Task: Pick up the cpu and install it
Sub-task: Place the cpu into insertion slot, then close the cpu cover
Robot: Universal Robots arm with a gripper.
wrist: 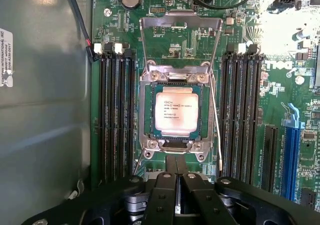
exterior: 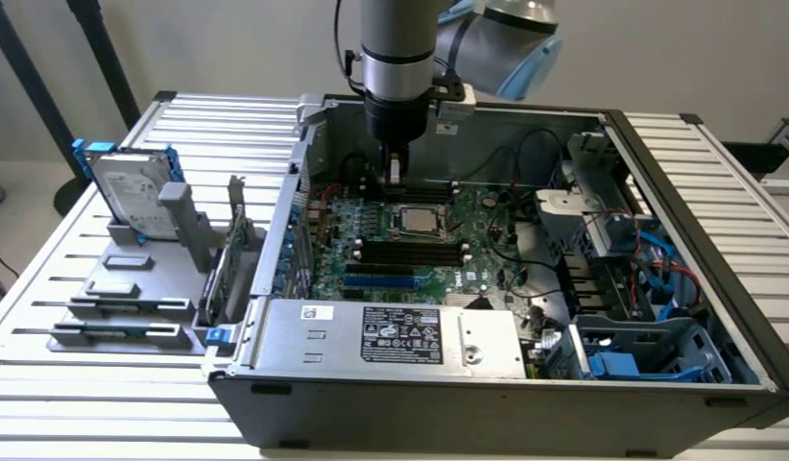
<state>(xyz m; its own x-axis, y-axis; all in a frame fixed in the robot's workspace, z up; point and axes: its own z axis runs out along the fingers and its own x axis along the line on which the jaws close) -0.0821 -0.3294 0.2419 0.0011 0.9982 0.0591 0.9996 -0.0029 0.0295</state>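
Observation:
The cpu (wrist: 175, 112), a small square chip with a shiny silver top, lies flat in its socket on the green motherboard (wrist: 280, 92). The socket's metal load frame (wrist: 180, 35) stands swung open beyond it. In the exterior view the cpu (exterior: 417, 221) sits mid-board inside the open computer case (exterior: 497, 403). My gripper (exterior: 394, 175) hangs straight down over the board, a short way behind the socket and above it. In the wrist view the gripper (wrist: 176, 161) is shut, its two black fingers (wrist: 165, 195) pressed together with nothing between them, their tips just off the socket's edge.
Black memory slots (wrist: 116, 115) flank the socket on both sides, and a blue expansion slot (wrist: 291, 155) lies further out. A grey power supply (exterior: 394, 336) fills the case's near side. A hard drive with blue rails (exterior: 132, 192) stands in a grey holder on the exterior view's left.

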